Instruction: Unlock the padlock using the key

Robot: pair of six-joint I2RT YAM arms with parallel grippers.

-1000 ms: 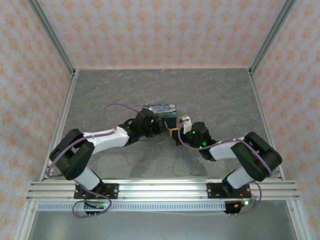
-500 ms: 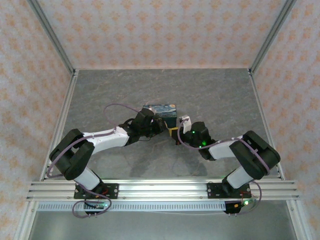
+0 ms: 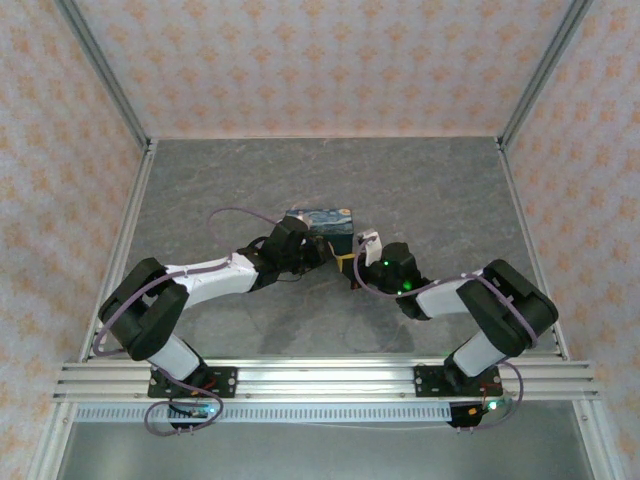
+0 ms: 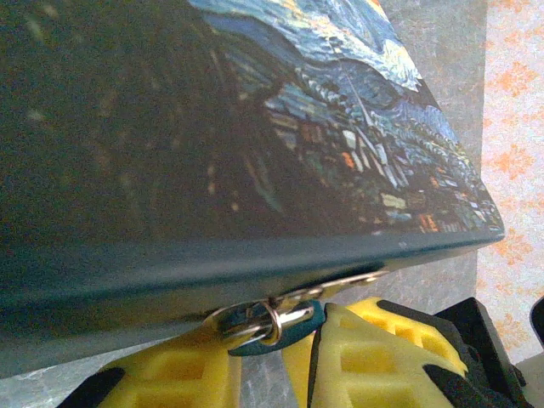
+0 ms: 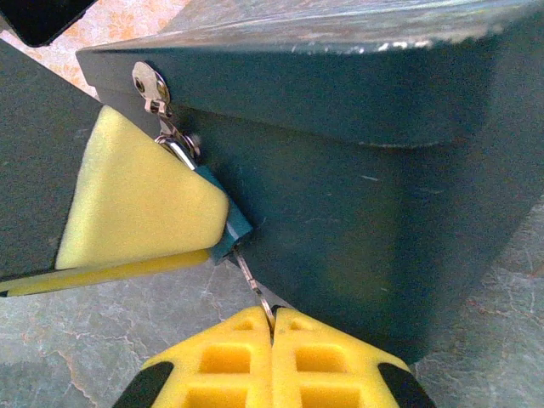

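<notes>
Two arms meet at the box [image 3: 320,220] in the middle of the table [image 3: 430,180]. Over the last second only the right one has shifted: its forearm and wrist have crept slightly left, toward the box, while the left arm and the box have kept their places. The left gripper [image 4: 276,353] stays clamped on the padlock [image 4: 293,327], its yellow pads [image 4: 374,357] pinching the small teal body that hangs from the clasp [image 5: 150,83] on the box's front wall. The right gripper [image 5: 272,323] stays fully closed on the key [image 5: 249,274], whose thin shaft runs up into the bottom of the padlock. So small a shift suggests the key is seated and the right wrist is settling in or starting to turn. The shackle [image 5: 177,146] is threaded through the clasp, so the lock looks not yet open.

From above, the two grippers cover the padlock and the key. At the left wrist the padlock's body is mostly tucked between the pads. At the right wrist the key's head is buried between the fingertips and the keyhole is hidden. Whether the shackle has popped free of the body is too small to tell.
</notes>
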